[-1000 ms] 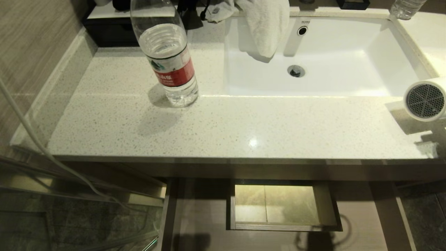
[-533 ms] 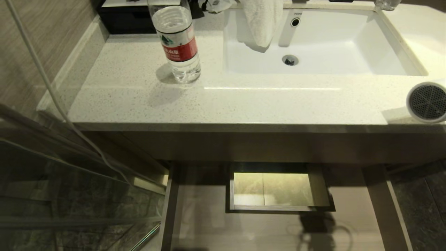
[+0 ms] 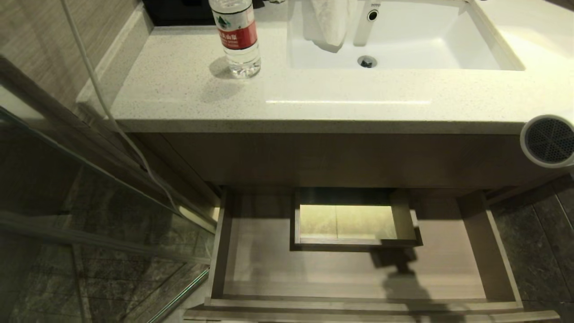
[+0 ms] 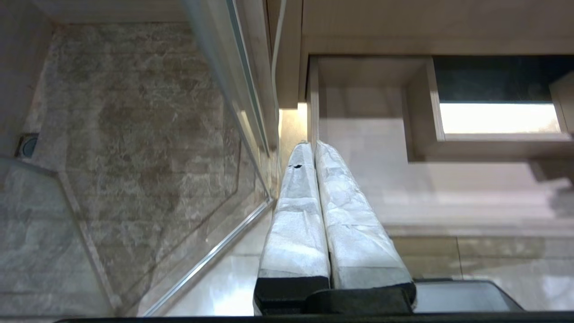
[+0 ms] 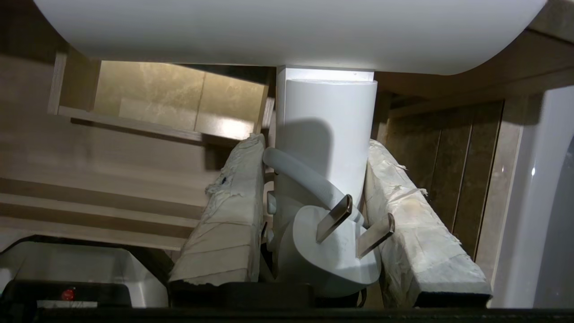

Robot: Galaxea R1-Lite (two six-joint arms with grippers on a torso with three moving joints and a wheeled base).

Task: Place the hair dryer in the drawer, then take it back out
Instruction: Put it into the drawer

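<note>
Bench [image 3: 188, 89]: speckled top, carrying a water bottle [image 3: 236, 38]. Drawer [image 3: 350, 269]: pulled open directly below the bench front, interior bare. Hair dryer [image 3: 548, 141]: held in the air off the bench's front edge, above the drawer's right side. Right gripper [image 5: 314, 188]: jaws clenched on the dryer handle. Left gripper [image 4: 314, 188]: jaws pressed together, beside the drawer's left wall.
</note>
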